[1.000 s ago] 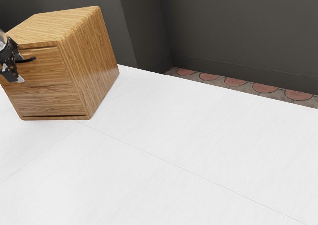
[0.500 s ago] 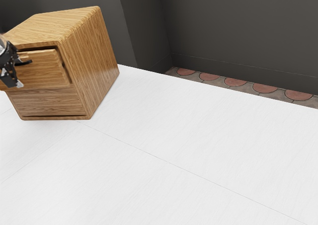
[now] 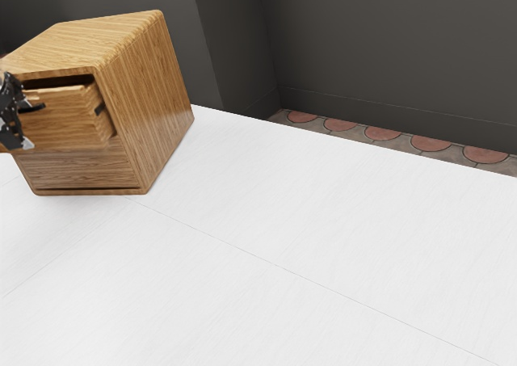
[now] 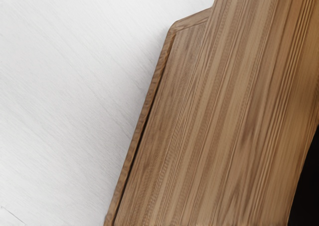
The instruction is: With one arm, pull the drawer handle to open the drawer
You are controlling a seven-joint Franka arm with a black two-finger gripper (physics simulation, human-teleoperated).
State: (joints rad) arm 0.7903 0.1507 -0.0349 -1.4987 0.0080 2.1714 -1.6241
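At the exterior view's left edge the black gripper [image 3: 11,114] hangs in front of the cabinet, partly cut off by the frame, with the hand pointing toward the exterior view's right, at the top drawer's front. A thin black drawer handle [image 3: 34,105] sticks out of it toward the right. Whether the gripper is clamped on that handle or merely up against it I cannot tell.

Just right of the hand, the top drawer [image 3: 65,117] stands partly pulled out of the wooden cabinet [image 3: 141,83], with a dark gap showing above it and a black slide rail along its side. The lower drawer front [image 3: 77,166] sits flush with the cabinet face. The cabinet rests on a white table [image 3: 307,245], turned at an angle to it.

Further right are a dark wall [image 3: 388,35] and a strip of floor with reddish scalloped tiles [image 3: 396,136].

In the wrist view, the cabinet's grained wooden face [image 4: 224,126] lies close under the hand, beside the white tabletop [image 4: 65,86].
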